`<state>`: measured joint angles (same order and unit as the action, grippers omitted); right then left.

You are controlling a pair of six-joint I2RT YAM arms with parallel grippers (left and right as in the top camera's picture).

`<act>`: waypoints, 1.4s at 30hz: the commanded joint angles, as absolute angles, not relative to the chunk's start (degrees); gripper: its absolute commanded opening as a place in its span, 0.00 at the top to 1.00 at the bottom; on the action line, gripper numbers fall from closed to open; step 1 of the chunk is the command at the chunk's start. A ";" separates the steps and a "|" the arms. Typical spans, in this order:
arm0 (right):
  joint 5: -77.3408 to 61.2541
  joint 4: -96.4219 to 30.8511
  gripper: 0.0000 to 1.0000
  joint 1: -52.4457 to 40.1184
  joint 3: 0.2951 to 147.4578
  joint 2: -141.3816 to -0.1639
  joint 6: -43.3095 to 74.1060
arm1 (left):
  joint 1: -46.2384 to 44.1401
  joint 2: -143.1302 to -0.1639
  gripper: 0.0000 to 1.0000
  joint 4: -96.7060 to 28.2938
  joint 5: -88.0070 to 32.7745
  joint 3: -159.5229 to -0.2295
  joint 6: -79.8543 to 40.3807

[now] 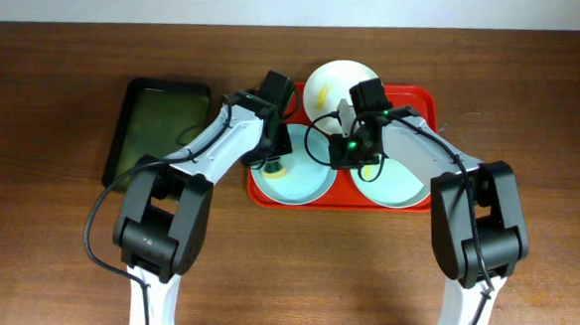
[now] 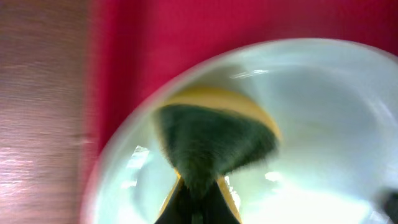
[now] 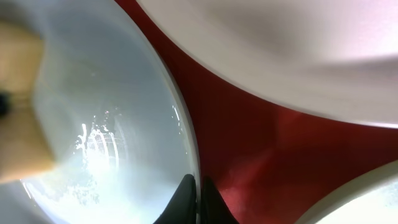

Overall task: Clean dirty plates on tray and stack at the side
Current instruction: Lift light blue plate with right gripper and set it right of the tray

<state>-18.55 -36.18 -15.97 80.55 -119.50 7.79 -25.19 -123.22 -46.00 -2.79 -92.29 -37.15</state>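
Note:
The red tray holds three plates: a white one at the back, a pale blue-green one front left, another front right. My left gripper is shut on a yellow-green sponge, pressed on the front-left plate. My right gripper is shut on that plate's right rim, one finger inside, one outside. The white plate and the tray floor show in the right wrist view.
A dark green black-rimmed tray lies to the left on the brown wooden table. The table edge meets a pale wall at the back.

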 commanded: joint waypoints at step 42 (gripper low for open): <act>61.56 -54.33 0.96 -40.42 105.84 -112.97 -0.14 | 0.43 -106.37 1.00 -68.07 11.55 -88.16 -36.84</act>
<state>43.57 -54.17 -37.63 104.71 -114.32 5.54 -1.26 -108.01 -67.02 11.79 -88.38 -37.12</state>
